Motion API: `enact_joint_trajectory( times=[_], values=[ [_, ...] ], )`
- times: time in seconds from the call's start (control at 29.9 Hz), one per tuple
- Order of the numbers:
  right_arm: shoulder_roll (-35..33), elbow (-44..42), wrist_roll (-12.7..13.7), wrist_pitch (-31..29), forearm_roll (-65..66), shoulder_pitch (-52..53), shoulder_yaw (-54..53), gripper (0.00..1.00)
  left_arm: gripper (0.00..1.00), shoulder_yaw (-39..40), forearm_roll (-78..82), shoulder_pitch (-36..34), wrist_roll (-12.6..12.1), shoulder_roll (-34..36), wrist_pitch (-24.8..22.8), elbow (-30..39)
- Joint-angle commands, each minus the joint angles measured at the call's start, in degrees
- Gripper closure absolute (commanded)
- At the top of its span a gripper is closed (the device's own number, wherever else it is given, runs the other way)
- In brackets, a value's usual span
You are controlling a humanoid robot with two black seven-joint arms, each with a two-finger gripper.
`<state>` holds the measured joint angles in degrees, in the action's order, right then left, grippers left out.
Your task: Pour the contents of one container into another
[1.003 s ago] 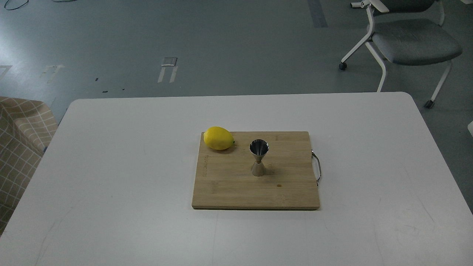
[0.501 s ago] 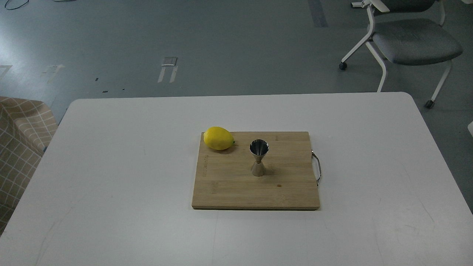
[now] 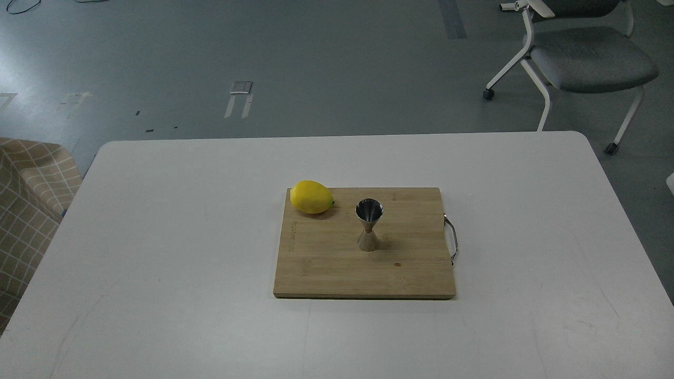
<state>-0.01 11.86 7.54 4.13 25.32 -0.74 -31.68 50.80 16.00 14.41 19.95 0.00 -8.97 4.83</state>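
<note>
Yellow lemon (image 3: 311, 197), steel jigger (image 3: 368, 224) (shiny), tan wood board (image 3: 326, 263), white table (image 3: 158, 237).

Even, diffuse overhead light is falling on the white surface (image 3: 158, 237), with soft glare brightening the floor (image 3: 10, 68) far left of the cutting board (image 3: 326, 263). The jigger (image 3: 369, 224) is casting only faint shadow rightward, and focus is staying sharp throughout.

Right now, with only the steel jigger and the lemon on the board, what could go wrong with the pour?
1. The shiny hourglass-shaped steel jigger stands upright on a narrow base, so a nudge may well topple it.
2. Its mouth is small; a pour could spill onto the wooden cutting board.
3. The yellow lemon lies loose at the board's far left corner and might roll if the board is bumped.
No tumbler or arm is in view.
</note>
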Motion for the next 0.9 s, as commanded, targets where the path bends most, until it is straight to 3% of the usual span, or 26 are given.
enact_joint_trajectory(
  times=[0.0, 0.87],
  values=[
    [0.01, 0.01, 0.02, -0.18, -0.09, -0.22, 0.04, 0.00, 0.02, 0.00, 0.00, 0.00, 0.00, 0.00, 0.00, 0.00],
    [0.01, 0.09, 0.02, -0.62, -0.53, -0.58, 0.04, 0.00, 0.02, -0.09, 0.00, -0.09, 0.00, 0.00, -0.35, 0.26]
  ],
)
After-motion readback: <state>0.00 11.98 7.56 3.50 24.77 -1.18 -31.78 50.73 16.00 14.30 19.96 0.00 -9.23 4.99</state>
